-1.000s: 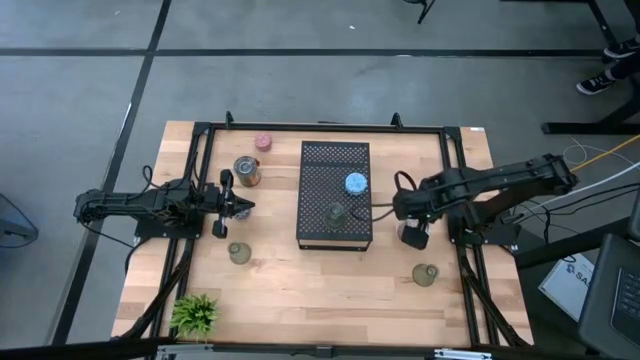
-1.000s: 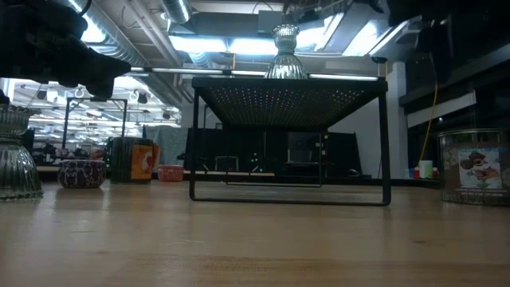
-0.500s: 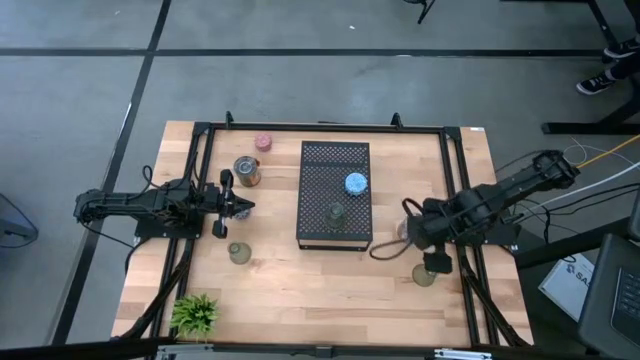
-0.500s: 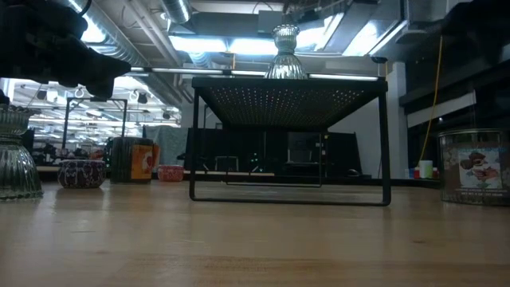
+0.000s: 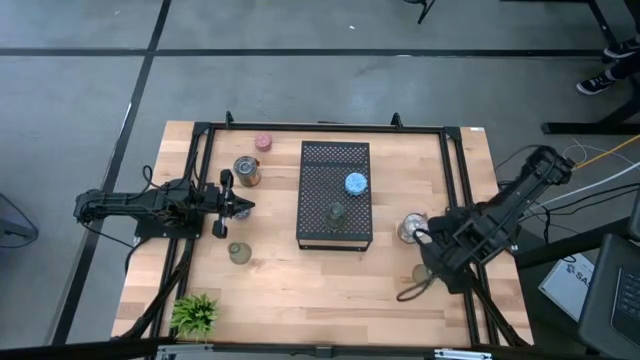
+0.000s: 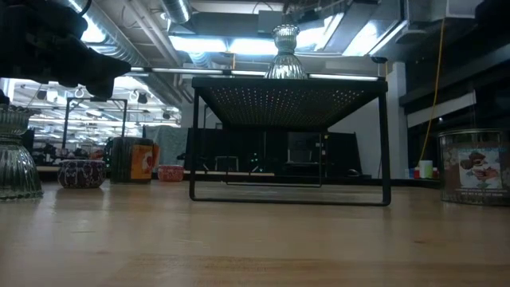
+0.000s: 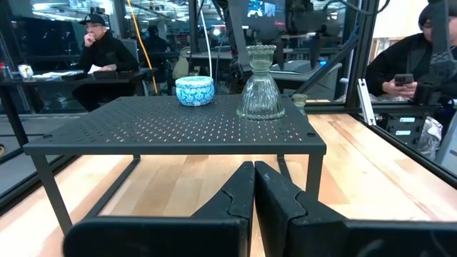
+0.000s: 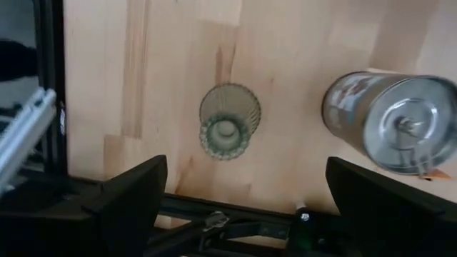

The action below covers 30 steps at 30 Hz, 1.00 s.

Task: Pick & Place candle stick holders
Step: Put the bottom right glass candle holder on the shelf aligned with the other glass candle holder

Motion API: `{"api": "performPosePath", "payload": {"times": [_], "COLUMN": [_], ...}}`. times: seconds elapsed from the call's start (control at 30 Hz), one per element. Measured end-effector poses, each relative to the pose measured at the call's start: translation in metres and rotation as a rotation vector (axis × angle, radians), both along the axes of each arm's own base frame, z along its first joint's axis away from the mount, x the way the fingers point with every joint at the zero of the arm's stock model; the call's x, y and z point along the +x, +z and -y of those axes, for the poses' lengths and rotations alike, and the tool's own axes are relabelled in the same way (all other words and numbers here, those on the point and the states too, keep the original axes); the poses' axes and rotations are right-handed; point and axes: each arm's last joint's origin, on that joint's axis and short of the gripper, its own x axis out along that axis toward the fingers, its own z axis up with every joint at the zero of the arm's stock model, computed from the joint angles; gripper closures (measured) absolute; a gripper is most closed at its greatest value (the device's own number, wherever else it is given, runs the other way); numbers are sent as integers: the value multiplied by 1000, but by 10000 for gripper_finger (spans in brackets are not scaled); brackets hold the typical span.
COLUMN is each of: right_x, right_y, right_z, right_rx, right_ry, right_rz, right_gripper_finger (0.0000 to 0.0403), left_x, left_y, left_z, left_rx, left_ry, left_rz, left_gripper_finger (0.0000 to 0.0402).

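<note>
I've got the olive holder [image 8: 228,130] standing upright on the desk [image 5: 320,290], axis vertical, near the front-right corner beside a silvery tin [image 8: 391,123]. Right hand [image 8: 243,203] hovers over it, fingers wide, empty. Left hand [image 7: 254,193] closed, empty, w/ tray [image 7: 178,128] ahead.

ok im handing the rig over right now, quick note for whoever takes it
Left hand: shut, empty, parked left of the black perforated tray.
Right hand: open, empty, above the olive-green ribbed glass holder, beside the silvery lidded tin.
Done: blue patterned holder and clear glass holder stand on the tray.
Left on the table: pink holder, silvery holder, green holder.
</note>
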Motion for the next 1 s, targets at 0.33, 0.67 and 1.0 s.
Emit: {"api": "performPosePath", "payload": {"times": [0.33, 0.67, 1.0], "right_x": [-13, -15, -15], "right_y": [-33, -55, -77], "right_z": [-9, -14, -13], "right_rx": [-1, 10, 28], "right_ry": [68, 77, 74], "right_rz": [0, 44, 60], "right_gripper_finger": [20, 19, 19], "left_x": [0, 0, 0], "left_y": [0, 0, 0], "left_z": [0, 0, 0], "left_rx": [0, 0, 0], "left_ry": [0, 0, 0], "left_rz": [0, 0, 0], "left_gripper_finger": [395, 395, 395]}}
